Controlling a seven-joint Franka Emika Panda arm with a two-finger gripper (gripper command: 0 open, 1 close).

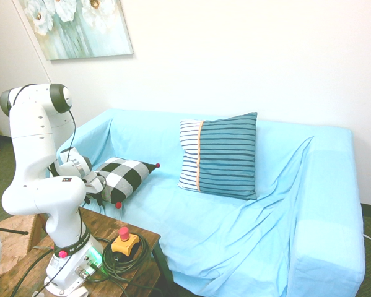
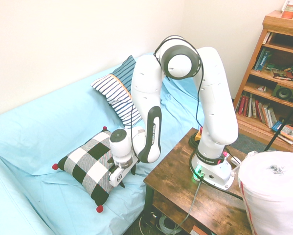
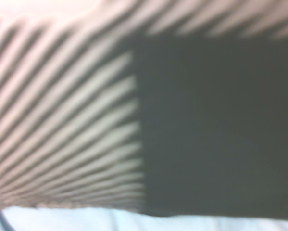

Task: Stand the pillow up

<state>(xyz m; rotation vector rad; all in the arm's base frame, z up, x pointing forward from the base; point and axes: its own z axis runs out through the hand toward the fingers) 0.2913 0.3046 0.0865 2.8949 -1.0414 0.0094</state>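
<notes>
Room: light-walled, with a sofa [image 1: 235, 229] in a light blue cover.
Table: dark wood [image 2: 173, 183], in front of the sofa; my arm [image 1: 33, 148] rises above it.
Button: red-topped, yellow-bodied [image 1: 124, 242], on the table with coiled cable.
Gripper: mine [image 2: 127, 177], low over the seat at the pillow's near side; fingers spread apart, nothing seen between them.
Pillow: black-and-white buffalo check [image 2: 87, 166], on the seat near one sofa arm, reclined at a low slant, not upright.
Heading: checked face turned mostly up. In the first exterior view one red pom-pom corner points right, toward the striped pillow, another down toward the table.
Long axis: sides look about equal, so I cannot pick one.
Wrist view: blurred dark patch and black-and-white weave [image 3: 71, 120] filling most of it, a strip of blue cover along one edge.
Striped pillow: teal and white [image 1: 225, 158], propped upright against the backrest.
Wall: flower painting [image 1: 80, 28] above the sofa.
Shelf: wooden, with books [image 2: 271, 83], beyond the table in the second exterior view.
</notes>
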